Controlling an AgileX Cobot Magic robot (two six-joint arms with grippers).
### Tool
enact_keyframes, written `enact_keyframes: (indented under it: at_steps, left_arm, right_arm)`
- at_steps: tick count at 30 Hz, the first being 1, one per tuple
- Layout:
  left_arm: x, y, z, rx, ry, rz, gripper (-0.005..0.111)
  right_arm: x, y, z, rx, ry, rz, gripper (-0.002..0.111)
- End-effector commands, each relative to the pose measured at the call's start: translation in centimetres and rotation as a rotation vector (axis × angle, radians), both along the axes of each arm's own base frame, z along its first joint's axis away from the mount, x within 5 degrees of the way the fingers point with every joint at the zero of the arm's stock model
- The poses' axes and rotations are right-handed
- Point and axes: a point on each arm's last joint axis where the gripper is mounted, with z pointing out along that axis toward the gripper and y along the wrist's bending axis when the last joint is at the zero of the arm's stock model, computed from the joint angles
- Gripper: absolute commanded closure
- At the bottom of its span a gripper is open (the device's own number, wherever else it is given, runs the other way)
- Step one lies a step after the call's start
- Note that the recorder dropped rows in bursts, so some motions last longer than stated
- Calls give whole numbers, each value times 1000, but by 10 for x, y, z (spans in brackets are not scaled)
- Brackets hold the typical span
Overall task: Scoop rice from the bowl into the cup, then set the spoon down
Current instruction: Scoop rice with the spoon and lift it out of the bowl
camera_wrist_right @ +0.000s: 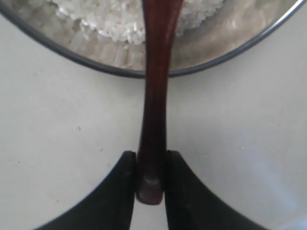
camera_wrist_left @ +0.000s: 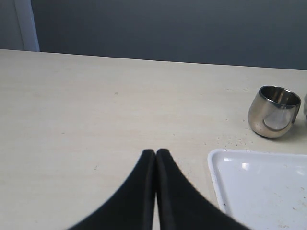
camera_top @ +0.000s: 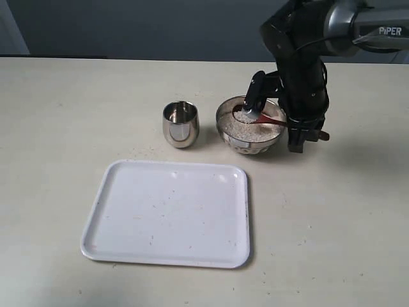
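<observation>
Clamped at its very end in my right gripper (camera_wrist_right: 151, 157), the spoon (camera_wrist_right: 156, 96) dips into rice (camera_wrist_right: 110, 21) in the bowl (camera_wrist_right: 225, 33). That end-hold may let it swivel, spilling before the cup (camera_top: 180, 123) just left. Meanwhile my left gripper (camera_wrist_left: 156, 155) sits closed, empty.

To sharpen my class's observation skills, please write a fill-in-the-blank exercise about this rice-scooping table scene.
1. The right gripper is shut on the spoon, holding it by its ____.
2. In the exterior view, the cup stands to the ____ of the bowl.
3. The left gripper is ____, with nothing in it.
4. The flat tray is ____ in colour.

Missing words: handle; left; shut; white.
</observation>
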Motion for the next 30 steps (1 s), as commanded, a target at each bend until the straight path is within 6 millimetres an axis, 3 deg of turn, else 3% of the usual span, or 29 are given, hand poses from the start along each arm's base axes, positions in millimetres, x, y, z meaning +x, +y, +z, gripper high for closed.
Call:
enact_keyframes:
  at_steps: [1,30]
  left_arm:
    - [0,0,2,-2,-11,-2,106]
    - [0,0,2,-4,-11,-2,106]
  right_arm:
    - [0,1,3,7,-2,2,108]
    - [-4,7,7,8,-15,24,108]
